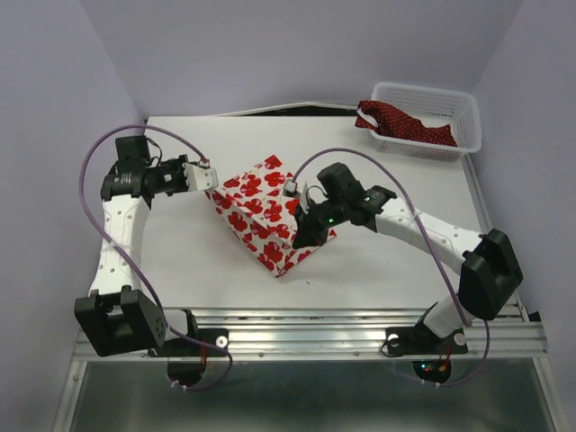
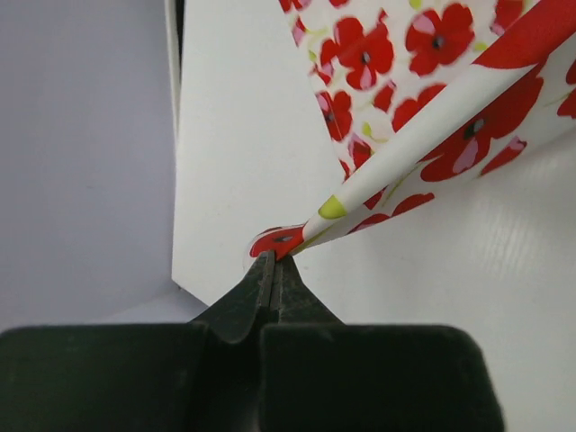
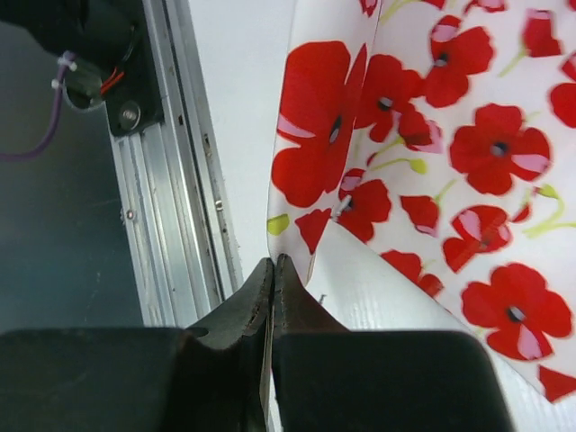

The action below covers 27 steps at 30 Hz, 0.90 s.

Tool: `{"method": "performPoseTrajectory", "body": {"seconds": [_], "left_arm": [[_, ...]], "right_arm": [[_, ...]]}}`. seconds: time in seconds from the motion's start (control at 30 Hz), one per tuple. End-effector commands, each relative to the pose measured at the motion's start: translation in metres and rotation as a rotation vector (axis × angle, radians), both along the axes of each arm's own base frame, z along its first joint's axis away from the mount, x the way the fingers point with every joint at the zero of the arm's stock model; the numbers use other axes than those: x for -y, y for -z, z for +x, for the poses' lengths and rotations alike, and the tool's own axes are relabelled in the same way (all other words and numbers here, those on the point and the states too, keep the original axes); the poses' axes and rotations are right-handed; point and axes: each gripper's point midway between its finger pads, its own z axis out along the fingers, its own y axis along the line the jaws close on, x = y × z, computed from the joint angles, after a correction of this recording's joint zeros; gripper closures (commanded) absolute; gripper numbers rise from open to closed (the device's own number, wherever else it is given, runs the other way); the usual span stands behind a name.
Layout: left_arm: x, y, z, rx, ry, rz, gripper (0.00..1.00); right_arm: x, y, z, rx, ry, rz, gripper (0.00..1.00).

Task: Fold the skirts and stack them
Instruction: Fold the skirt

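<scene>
The white cloth skirt with big red flowers (image 1: 256, 211) sits in the middle of the flat white surface (image 1: 180, 252). It is partly lifted, like a little tent. The left end effector (image 2: 274, 259) is clamped tight on a corner of it, at the skirt's 10 o'clock side. The right end effector (image 3: 273, 265) is at the skirt's 4 o'clock side. Its two fingers are pressed together. It seems to pinch the skirt's edge, but the close view makes that hard to be sure of. The dark red cloth skirt with tiny white dots (image 1: 405, 126) lies in the white plastic lattice basket (image 1: 468, 112) at 1 o'clock on the surface.

I think the step now is folding the flower skirt, the first of the two. Next, both arms should carry their held parts across together and lay them down so the edges match. They should go slowly, so the cloth does not slip out or bunch up. The dotted skirt is not yet folded.
</scene>
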Motion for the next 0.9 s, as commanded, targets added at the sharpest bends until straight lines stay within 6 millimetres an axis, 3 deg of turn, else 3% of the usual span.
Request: {"method": "performPoseTrajectory", "body": {"seconds": [0.0,0.1,0.2,0.3,0.4,0.47,0.5,0.53,0.6,0.63,0.7,0.73,0.8,0.83,0.87], "left_arm": [[0.030,-0.045,0.042,0.090,-0.026,-0.184,1.00],[0.048,-0.054,0.066,0.136,-0.044,-0.232,1.00],[0.091,-0.050,0.088,0.146,-0.010,-0.278,1.00],[0.111,-0.052,0.109,0.142,-0.018,-0.314,1.00],[0.132,-0.032,0.136,0.104,-0.024,-0.348,1.00],[0.145,-0.023,0.143,0.085,-0.009,-0.346,1.00],[0.148,-0.026,0.150,0.099,-0.010,-0.344,1.00],[0.152,-0.013,0.159,0.084,-0.010,-0.337,1.00],[0.158,-0.007,0.169,0.083,-0.008,-0.330,1.00],[0.160,0.011,0.176,0.055,-0.013,-0.318,1.00],[0.162,0.022,0.185,0.052,-0.023,-0.299,1.00],[0.163,0.042,0.192,0.026,-0.035,-0.284,1.00],[0.160,0.053,0.201,0.018,-0.068,-0.274,0.88],[0.160,0.068,0.206,0.002,-0.081,-0.270,0.76],[0.159,0.070,0.210,-0.003,-0.105,-0.282,0.63]], "right_arm": [[0.031,-0.015,0.008,-0.038,0.050,0.025,0.99],[0.047,-0.013,0.022,-0.059,0.099,0.037,0.99],[0.061,-0.013,0.037,-0.056,0.144,0.047,0.99],[0.070,-0.003,0.042,-0.090,0.164,0.043,0.99],[0.085,0.011,0.055,-0.123,0.209,0.035,0.99],[0.098,0.017,0.067,-0.134,0.248,0.035,0.99],[0.102,0.023,0.071,-0.141,0.260,0.028,0.99],[0.106,0.027,0.075,-0.142,0.270,0.024,0.99],[0.115,0.041,0.086,-0.161,0.295,0.008,0.99],[0.116,0.047,0.087,-0.168,0.294,-0.003,0.99],[0.120,0.067,0.093,-0.208,0.303,-0.033,0.99],[0.123,0.073,0.098,-0.213,0.313,-0.040,0.99],[0.122,0.085,0.101,-0.243,0.315,-0.054,0.99],[0.122,0.098,0.103,-0.277,0.324,-0.075,0.97],[0.121,0.102,0.110,-0.269,0.330,-0.073,0.86]]}}
